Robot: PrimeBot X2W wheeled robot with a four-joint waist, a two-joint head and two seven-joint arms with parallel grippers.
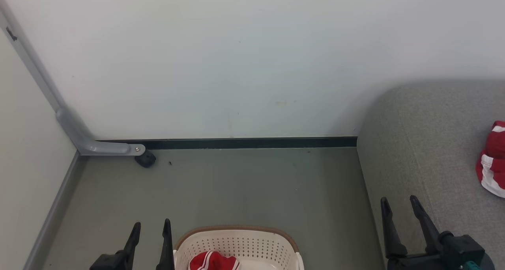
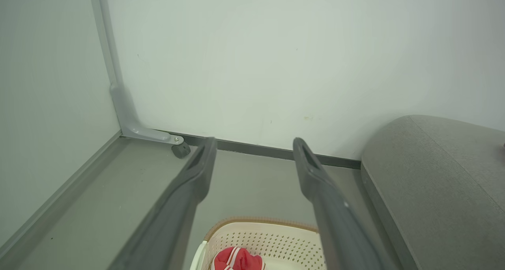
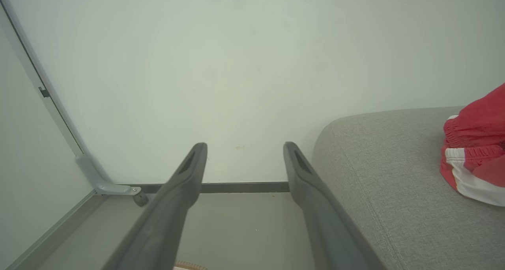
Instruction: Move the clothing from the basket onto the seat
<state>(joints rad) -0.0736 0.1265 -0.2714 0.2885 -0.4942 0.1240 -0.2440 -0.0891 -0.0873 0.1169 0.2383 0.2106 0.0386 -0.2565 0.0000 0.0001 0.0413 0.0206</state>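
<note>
The grey seat [image 1: 430, 144], by far the largest thing here, fills the right side. One piece of the clothing already lies on it near the right edge of the head view: a bunched red garment [image 1: 491, 159] with broad white bands and a gathered, ribbed edge. The task therefore looks roughly half done. The basket [image 1: 236, 244] stands on the floor to the left of the seat and apart from it, low in the head view; it is cream and perforated, with a brown rim. Inside it sits a second red garment [image 1: 213, 261] with thin white stripes, crumpled into a soft mound and cut off by the frame's bottom edge. Whether more fabric lies under it cannot be told. That piece is what remains to be lifted out and carried across. The left gripper [image 1: 152, 223] hangs just beside the basket's left rim, fingers spread and empty. The right gripper [image 1: 398, 200] shows against the seat's left edge, also spread and holding nothing.
</note>
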